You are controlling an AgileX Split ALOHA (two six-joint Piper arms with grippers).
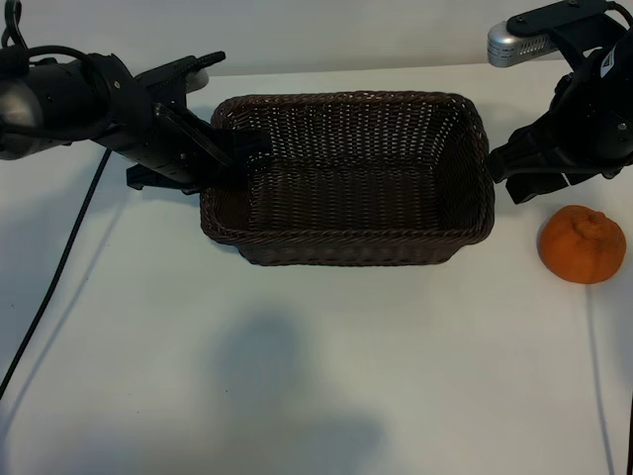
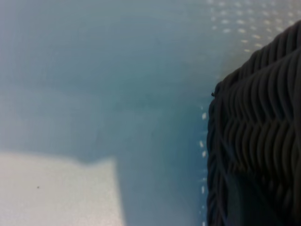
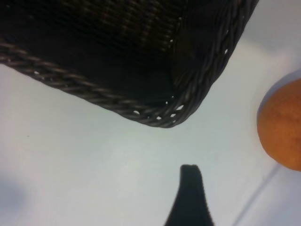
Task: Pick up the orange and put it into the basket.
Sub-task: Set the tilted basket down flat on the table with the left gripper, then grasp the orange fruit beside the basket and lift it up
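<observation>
The small round orange fruit (image 1: pixel 582 244) is seen on the white counter (image 1: pixel 297 376) at its right edge, just beside the dark brown woven wicker basket (image 1: pixel 346 252). The left end effector (image 1: pixel 242 158) is clamped on the basket's left rim. The right end effector (image 1: pixel 514 178), partly cut off, is held wide open and empty.

The basket (image 1: pixel 346 247) is dark brown woven wicker, ribbed and rough, with a braided rim. The orange (image 1: pixel 582 244) has bumpy, puckered matt skin. The surface (image 1: pixel 297 376) looks smooth, white and matt. Both arms look like matt black plastic, and the right one carries a silvery metal-looking piece (image 1: pixel 519 45).
</observation>
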